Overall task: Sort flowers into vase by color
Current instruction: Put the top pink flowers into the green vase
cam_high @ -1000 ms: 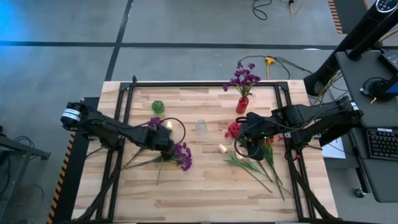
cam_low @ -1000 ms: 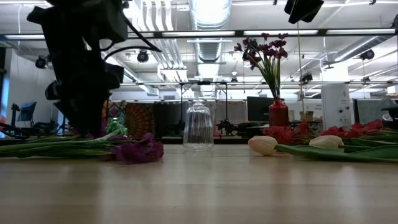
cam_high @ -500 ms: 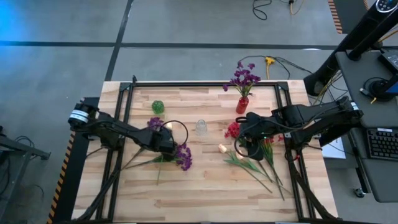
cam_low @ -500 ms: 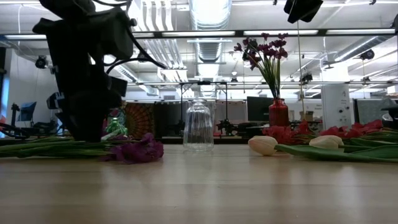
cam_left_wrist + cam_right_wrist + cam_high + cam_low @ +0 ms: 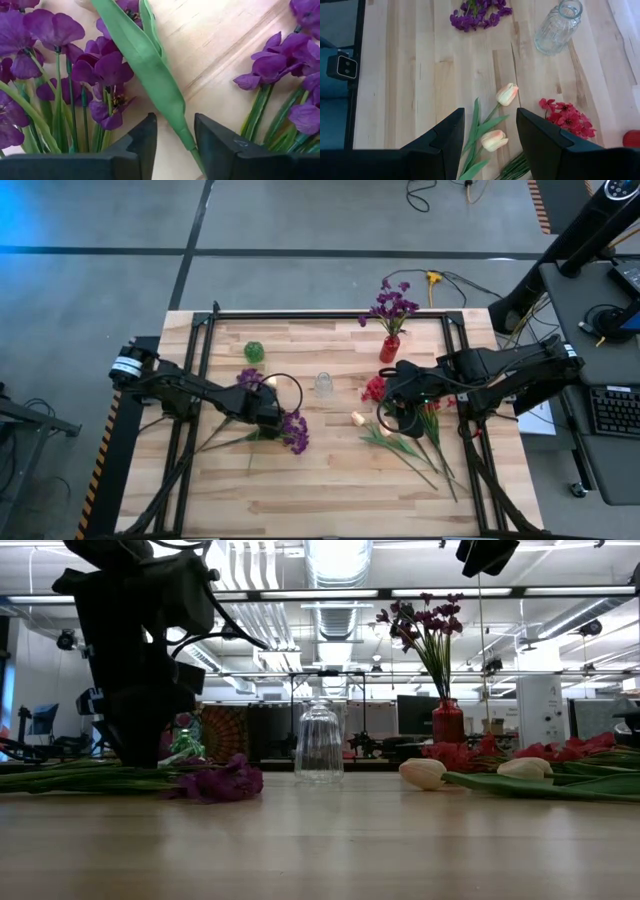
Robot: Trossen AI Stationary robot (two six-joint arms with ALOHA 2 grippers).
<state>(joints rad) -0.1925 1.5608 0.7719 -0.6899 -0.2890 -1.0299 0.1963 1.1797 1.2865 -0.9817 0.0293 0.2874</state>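
Observation:
On the table's left lie purple flowers (image 5: 294,430) and a cream tulip bud (image 5: 270,381), their green stems flat on the wood. My left gripper (image 5: 267,418) points down among them. Its open fingers (image 5: 175,127) straddle a green leaf and stem (image 5: 150,65) between two purple clusters (image 5: 100,70). My right gripper (image 5: 405,416) hangs open (image 5: 490,114) above two cream tulips (image 5: 506,94) and red flowers (image 5: 374,388). More purple flowers (image 5: 392,304) stand in a red vase (image 5: 389,348). A clear glass vase (image 5: 324,385) and a green vase (image 5: 254,352) stand upright. My left gripper comes at the green stem (image 5: 186,141) from above, pointing down, one finger on either side and lying across it. The stem lies on the table close beside one finger (image 5: 215,150). Whether that finger touches it, I cannot tell.
A black frame (image 5: 330,315) runs round the wooden table top. Long green stems (image 5: 420,450) fan out toward the near right. The strip along the near edge of the table (image 5: 320,490) is bare wood. Cables and a desk lie beyond the right edge.
My left arm has leaned down a little over the purple flowers, then kept still. The flowers and vases lie as before.

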